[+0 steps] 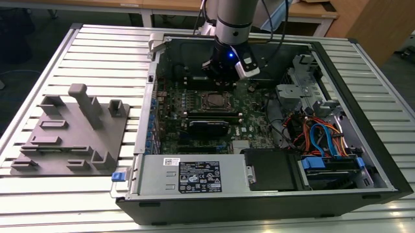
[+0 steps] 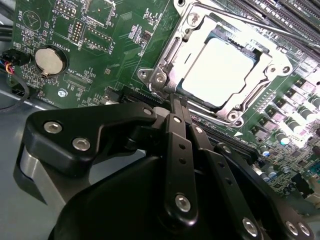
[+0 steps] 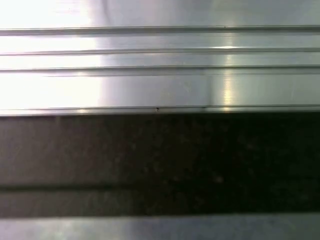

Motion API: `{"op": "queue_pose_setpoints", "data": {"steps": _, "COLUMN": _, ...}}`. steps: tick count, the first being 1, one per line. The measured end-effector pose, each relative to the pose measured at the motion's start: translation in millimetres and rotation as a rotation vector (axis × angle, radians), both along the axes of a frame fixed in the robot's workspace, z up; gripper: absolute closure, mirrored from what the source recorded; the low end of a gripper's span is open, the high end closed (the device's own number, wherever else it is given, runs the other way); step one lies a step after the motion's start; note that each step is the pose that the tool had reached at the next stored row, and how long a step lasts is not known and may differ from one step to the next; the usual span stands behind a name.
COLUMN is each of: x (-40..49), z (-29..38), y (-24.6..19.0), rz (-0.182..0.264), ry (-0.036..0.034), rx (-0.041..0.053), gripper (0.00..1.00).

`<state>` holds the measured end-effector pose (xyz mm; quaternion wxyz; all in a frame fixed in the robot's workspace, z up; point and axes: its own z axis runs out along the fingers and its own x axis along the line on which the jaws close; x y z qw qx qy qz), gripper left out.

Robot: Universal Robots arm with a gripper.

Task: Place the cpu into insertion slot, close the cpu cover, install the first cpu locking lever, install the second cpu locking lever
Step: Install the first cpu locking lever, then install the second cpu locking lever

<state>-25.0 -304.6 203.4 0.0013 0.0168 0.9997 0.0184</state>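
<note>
CPU (image 2: 220,70) seated, cpu cover (image 2: 186,52) down. Our end effector (image 2: 176,102), fingers together, sits at the socket corner; we hold still.

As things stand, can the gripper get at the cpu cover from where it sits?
Probably yes. In the second wrist view the gripper sits with its fingers together right at the edge of the cpu cover, which lies closed over the cpu. Nothing stands between them.
</note>
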Motion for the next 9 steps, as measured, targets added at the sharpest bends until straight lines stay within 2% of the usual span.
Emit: {"op": "queue_pose_setpoints", "data": {"steps": 9, "x": 0.0, "z": 0.0, "y": -0.4, "rz": 0.000, "ry": 0.0000, "rx": 0.0000, "gripper": 0.90}}
